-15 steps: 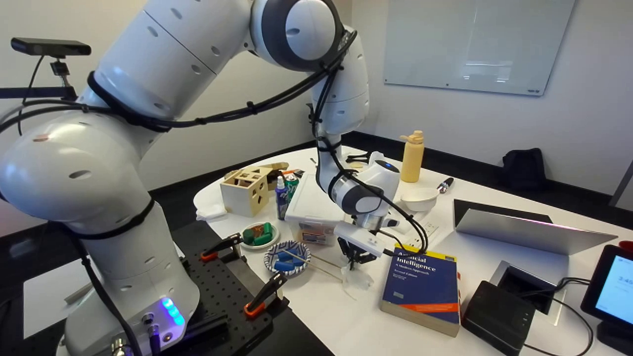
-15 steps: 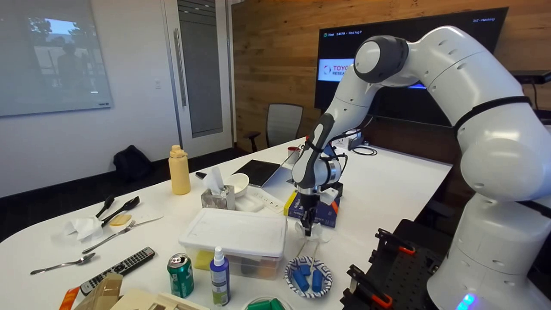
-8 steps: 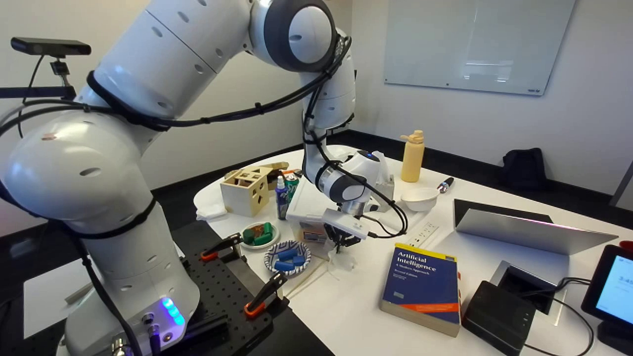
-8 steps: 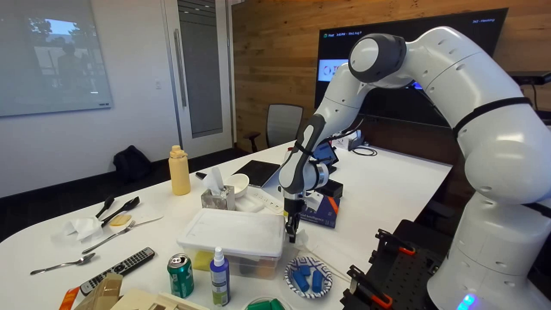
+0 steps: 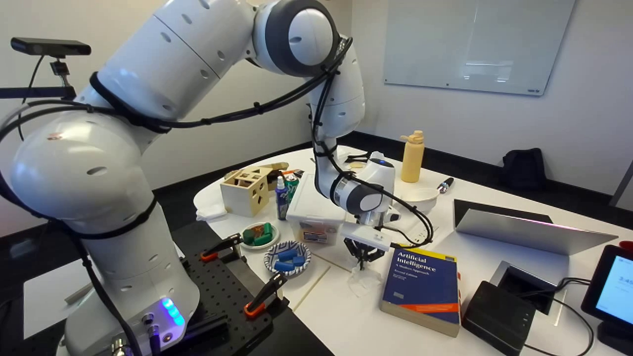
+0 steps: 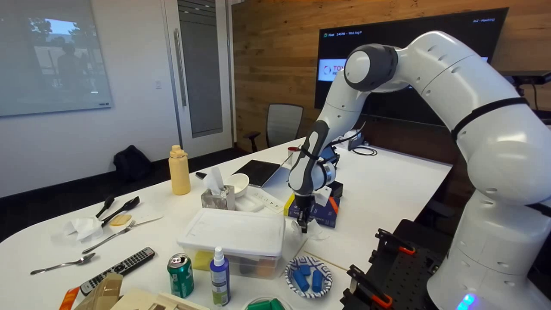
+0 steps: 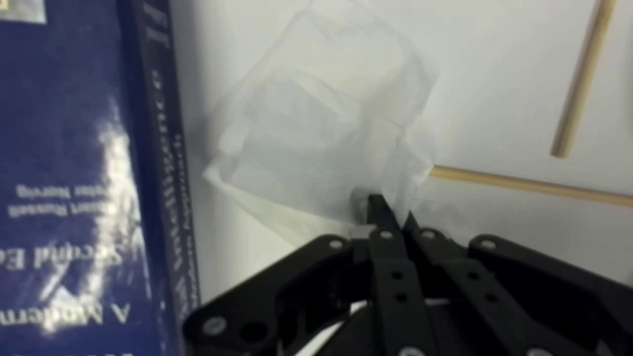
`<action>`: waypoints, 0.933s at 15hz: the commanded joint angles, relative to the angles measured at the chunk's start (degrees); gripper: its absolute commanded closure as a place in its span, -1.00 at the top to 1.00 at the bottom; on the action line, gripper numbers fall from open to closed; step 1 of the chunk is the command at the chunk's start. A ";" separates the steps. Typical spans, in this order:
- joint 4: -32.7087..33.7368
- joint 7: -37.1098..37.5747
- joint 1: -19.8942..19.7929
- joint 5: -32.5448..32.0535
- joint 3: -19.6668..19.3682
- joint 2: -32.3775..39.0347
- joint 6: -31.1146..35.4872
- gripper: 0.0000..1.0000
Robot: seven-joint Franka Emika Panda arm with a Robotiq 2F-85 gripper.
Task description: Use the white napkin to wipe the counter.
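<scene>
My gripper is shut on the white napkin and points down at the counter. In an exterior view the gripper and the napkin are between the lidded box and the dark blue book. In the wrist view the fingertips pinch a fold of the thin, crumpled napkin. The napkin spreads over the white counter, with one corner close to the book's spine. The counter under the napkin shows faintly through it.
The dark blue book is right beside the napkin. Thin wooden sticks lie on the counter on the napkin's other side. A patterned bowl with blue blocks and a lidded plastic box are near. Clamps line the robot's mount.
The gripper with the napkin moved away from the book toward the box, then back beside the book. The sticks, earlier resting on the bowl, slid off it and now lie on the counter.
</scene>
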 commanded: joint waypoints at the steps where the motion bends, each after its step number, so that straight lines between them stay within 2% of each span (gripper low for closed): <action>1: -0.45 2.19 0.07 -2.76 -1.92 1.04 -0.03 -0.99; 5: -3.65 -0.27 -1.70 -3.06 0.87 -0.81 -2.04 -0.99; 8: -6.41 -2.21 -2.86 -2.35 4.42 -2.62 -3.78 -0.99; 11: -7.29 -1.20 -2.08 -1.84 6.09 -2.44 -1.19 -0.99; 14: -5.47 0.50 -1.05 -1.62 6.64 -1.14 1.98 -0.99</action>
